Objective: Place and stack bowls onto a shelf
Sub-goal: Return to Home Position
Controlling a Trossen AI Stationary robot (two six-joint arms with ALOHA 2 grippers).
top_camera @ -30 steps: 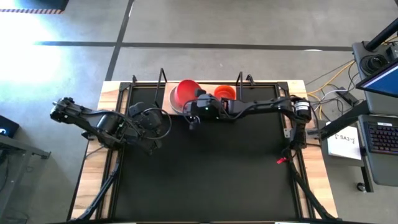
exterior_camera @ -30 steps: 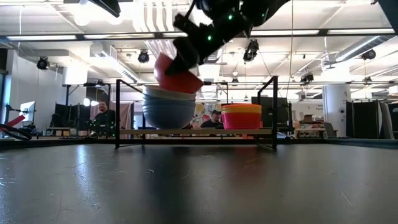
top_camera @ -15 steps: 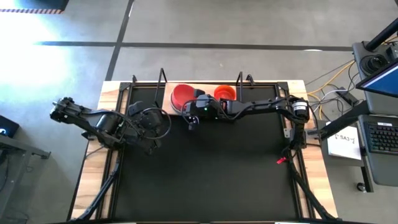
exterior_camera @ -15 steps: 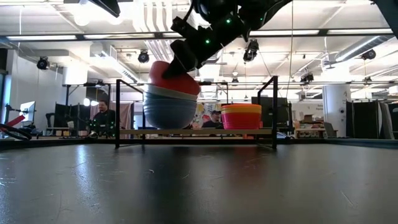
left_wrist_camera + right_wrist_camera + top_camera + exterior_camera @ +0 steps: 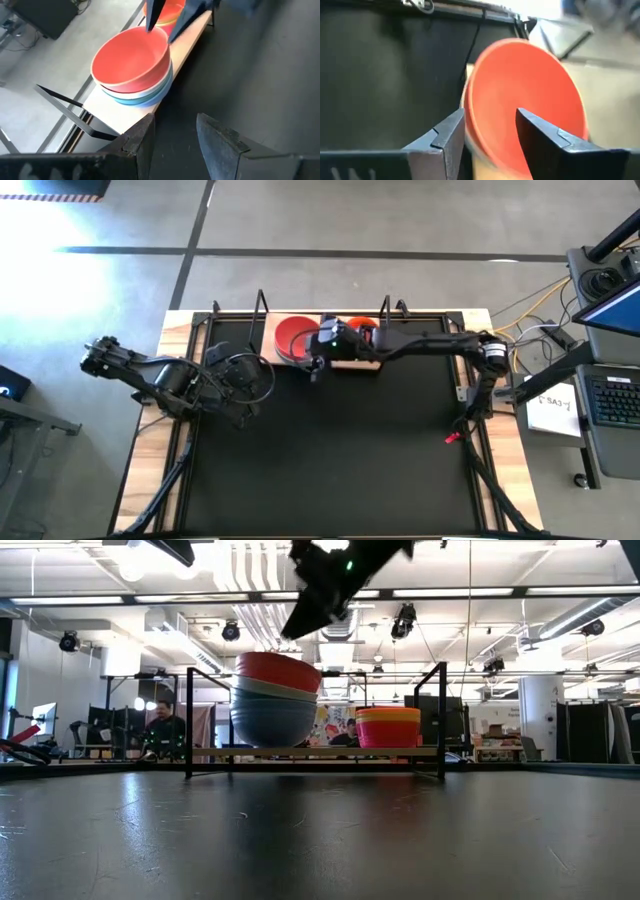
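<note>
A red bowl [image 5: 278, 670] sits slightly tilted on top of a white and a pale blue bowl [image 5: 272, 720], stacked at the left end of the shelf [image 5: 320, 752]. A second stack [image 5: 388, 727], with yellow and orange-red bowls showing, stands on the shelf's right part. My right gripper [image 5: 318, 590] hangs open above the red bowl [image 5: 525, 90], clear of it. My left gripper [image 5: 172, 135] waits open over the mat, near and to the left of the shelf [image 5: 115, 107], with nothing between its fingers.
The shelf [image 5: 350, 364] stands along the far edge of the black mat [image 5: 330, 450], with black wire uprights [image 5: 188, 720] at both ends. Beyond the table, people sit at desks in the room.
My right gripper has set the tilted red bowl down onto the left stack, opened and let go of it. It has then risen clear and drawn a little toward the table's right. The red bowl still sits a little tilted on the stack.
</note>
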